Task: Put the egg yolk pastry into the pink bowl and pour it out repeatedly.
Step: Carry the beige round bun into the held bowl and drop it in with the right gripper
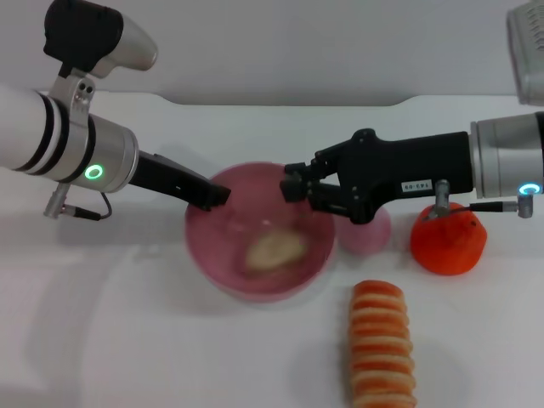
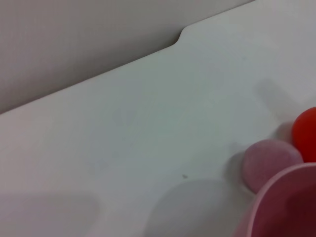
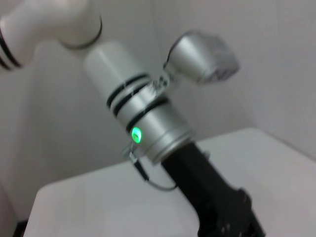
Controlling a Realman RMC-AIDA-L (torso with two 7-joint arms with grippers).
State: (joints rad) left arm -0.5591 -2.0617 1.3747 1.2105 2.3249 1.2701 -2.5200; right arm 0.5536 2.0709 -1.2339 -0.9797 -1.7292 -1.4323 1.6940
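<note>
The egg yolk pastry (image 1: 274, 249) is lying inside the pink bowl (image 1: 212, 255) held above the table (image 1: 127, 340). The left end effector (image 1: 217, 196) is pinching the bowl's rim, so pouring likely calls for a slow, firm tilt. The right end effector (image 1: 293, 184) is reaching level over the opposite rim; I cannot tell its opening.

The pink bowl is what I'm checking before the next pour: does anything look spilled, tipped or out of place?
Nothing stands out. The pink bowl is held above the white table with the egg yolk pastry inside it. The left gripper is at its rim, the right gripper over its far edge. Nothing has spilled.
</note>
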